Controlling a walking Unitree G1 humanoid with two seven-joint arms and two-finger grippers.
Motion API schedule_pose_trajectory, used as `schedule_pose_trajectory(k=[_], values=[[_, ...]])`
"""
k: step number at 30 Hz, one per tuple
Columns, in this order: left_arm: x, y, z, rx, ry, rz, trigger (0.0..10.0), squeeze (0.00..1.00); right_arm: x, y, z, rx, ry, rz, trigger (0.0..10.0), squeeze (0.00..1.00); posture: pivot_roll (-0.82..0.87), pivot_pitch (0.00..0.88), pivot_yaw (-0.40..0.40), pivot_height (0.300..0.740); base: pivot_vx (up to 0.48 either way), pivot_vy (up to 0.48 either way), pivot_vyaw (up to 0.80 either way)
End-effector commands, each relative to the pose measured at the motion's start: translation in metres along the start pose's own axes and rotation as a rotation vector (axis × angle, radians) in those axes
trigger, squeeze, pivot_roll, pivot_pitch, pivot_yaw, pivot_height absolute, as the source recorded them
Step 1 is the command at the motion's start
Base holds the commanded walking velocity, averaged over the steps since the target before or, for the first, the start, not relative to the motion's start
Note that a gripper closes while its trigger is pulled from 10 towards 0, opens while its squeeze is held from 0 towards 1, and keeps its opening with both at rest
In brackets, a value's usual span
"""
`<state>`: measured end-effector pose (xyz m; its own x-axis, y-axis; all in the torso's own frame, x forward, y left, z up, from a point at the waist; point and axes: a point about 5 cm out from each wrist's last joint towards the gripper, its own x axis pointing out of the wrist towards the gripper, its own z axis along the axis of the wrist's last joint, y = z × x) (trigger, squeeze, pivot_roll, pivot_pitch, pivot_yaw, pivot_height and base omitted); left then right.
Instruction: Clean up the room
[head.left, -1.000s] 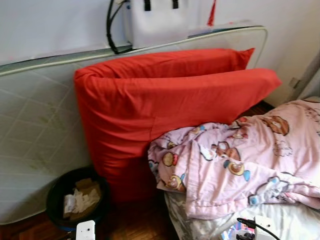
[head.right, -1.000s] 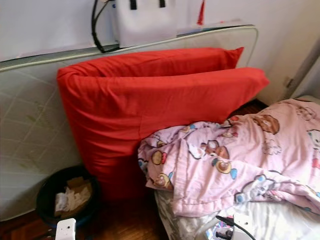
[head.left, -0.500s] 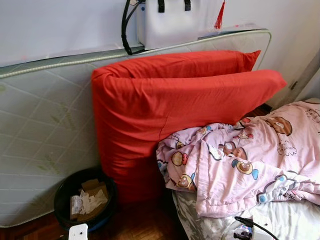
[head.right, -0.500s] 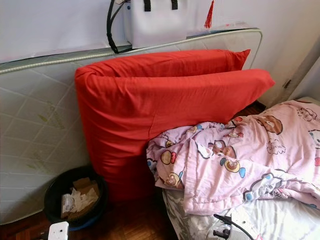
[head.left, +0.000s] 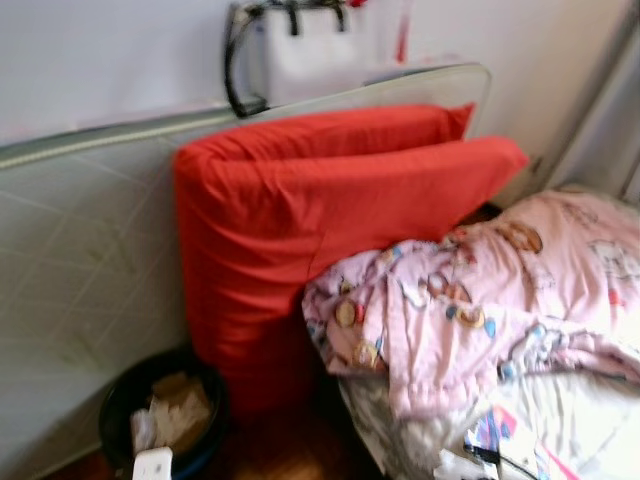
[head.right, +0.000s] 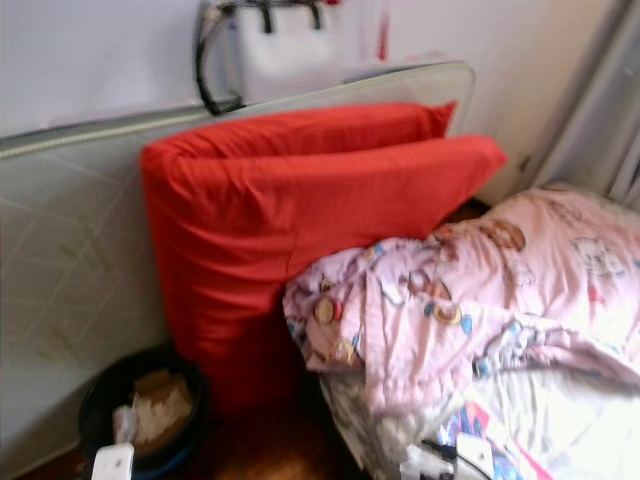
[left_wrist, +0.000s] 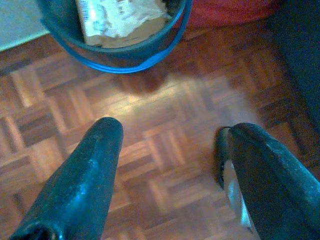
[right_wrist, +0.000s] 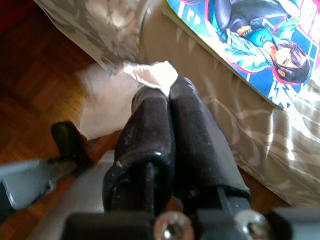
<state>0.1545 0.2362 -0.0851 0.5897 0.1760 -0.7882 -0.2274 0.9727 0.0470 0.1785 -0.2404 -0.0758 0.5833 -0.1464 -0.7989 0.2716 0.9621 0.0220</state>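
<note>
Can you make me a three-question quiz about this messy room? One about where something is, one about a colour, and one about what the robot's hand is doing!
1. Where is the bin?
A. On the bed
B. On the floor beside the big cushion
C. On top of the mattress

2. What colour is the big cushion?
A. Red
B. Green
C. Blue

3. What is the right gripper doing?
A. Open wide
B. Shut on a crumpled tissue
C. Shut on a book

Answers: B, it stands on wood by the cushion; A, plainly red; B, white tissue sticks out between its closed fingers.
</note>
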Motion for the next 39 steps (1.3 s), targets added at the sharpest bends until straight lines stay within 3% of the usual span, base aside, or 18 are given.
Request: schedule_pose_trajectory(k=[1,22,27,39], values=[[-0.001,0.005,-0.003,0.000,0.015,0.009,10.0,0.00,-0.001,0.003,-0.008,0.005,0.018,0.006,10.0,0.00,-0.01,0.000,0.004,0.740,0.000,0.307,0.00],[-0.002,0.009,-0.006,0.001,0.026,0.015,10.0,0.00,-0.001,0.004,-0.008,0.008,0.017,0.015,10.0,0.00,-0.01,0.000,0.007,0.740,0.000,0.307,0.00],[-0.001,0.000,-0.005,-0.002,0.026,0.007,10.0,0.00,-0.001,0.005,-0.007,0.002,0.017,0.017,10.0,0.00,-0.01,0.000,0.004,0.740,0.000,0.307,0.00],[0.000,-0.004,-0.003,0.001,0.024,0.004,10.0,0.00,0.000,0.006,-0.004,-0.011,0.014,0.020,10.0,0.00,-0.01,0.000,0.008,0.740,0.000,0.307,0.00]])
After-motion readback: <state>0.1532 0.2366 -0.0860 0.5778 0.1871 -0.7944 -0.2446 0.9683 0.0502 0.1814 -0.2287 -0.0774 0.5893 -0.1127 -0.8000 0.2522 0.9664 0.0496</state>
